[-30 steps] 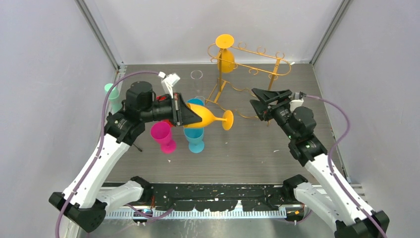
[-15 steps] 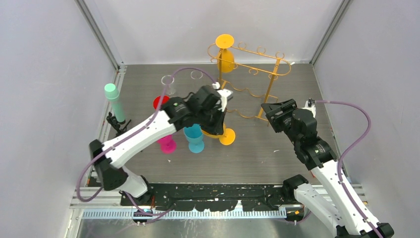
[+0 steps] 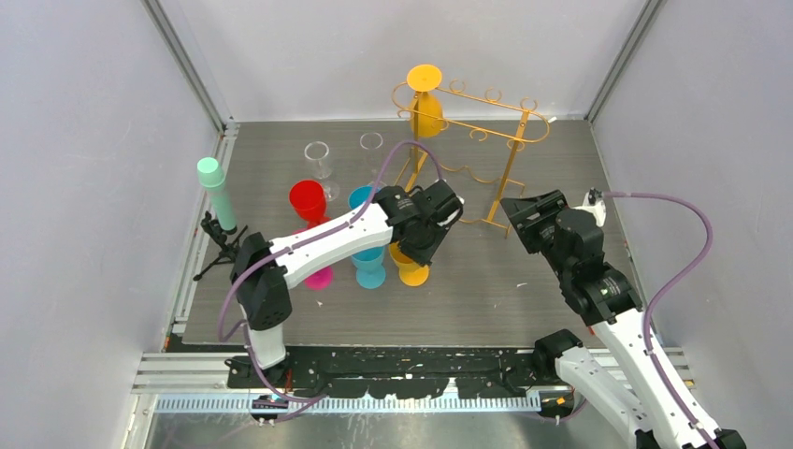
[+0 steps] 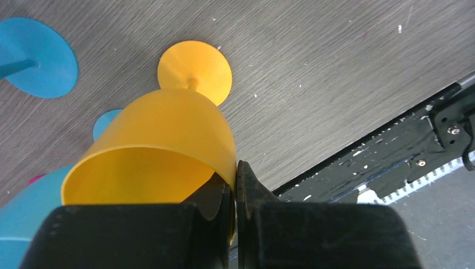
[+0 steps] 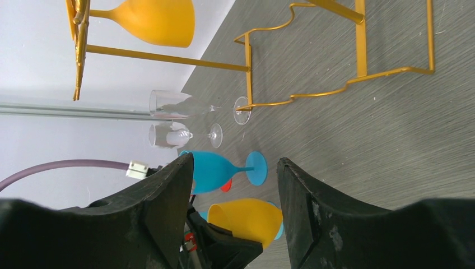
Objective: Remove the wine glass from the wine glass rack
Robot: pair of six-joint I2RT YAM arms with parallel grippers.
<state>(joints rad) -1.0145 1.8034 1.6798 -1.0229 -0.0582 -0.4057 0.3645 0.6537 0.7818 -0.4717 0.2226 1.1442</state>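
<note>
From the overhead camera I see the left fingers [image 3: 423, 241] reaching out over the middle of the desk [image 3: 561, 140], closed on the rim of the orange wine glass [image 3: 410, 268]. My left wrist view confirms it: one finger sits inside the bowl and the other outside, pinching the wall of the glass [image 4: 168, 129]. The glass is off the wine glass rack [image 3: 511, 166] and in front of it, upright with its foot towards the desk, just beside a blue glass [image 3: 367, 264]. I cannot tell whether the foot actually rests on the surface. The right fingers [image 3: 516, 213] are spread apart and hold nothing; they hover near the rack's right upright, pointing mainly to the left. The rack stands at the rear of the desk, and a second orange glass [image 3: 426, 108] hangs upside down from the left end of its top rail, its foot above the rail. To the left of the held glass stand a pink glass [image 3: 318, 271], a red glass [image 3: 307, 198] and another blue one [image 3: 360, 198]. Two clear glasses [image 3: 318, 154] stand further back, and a mint-green cylinder [image 3: 217, 192] stands at the left edge.
</note>
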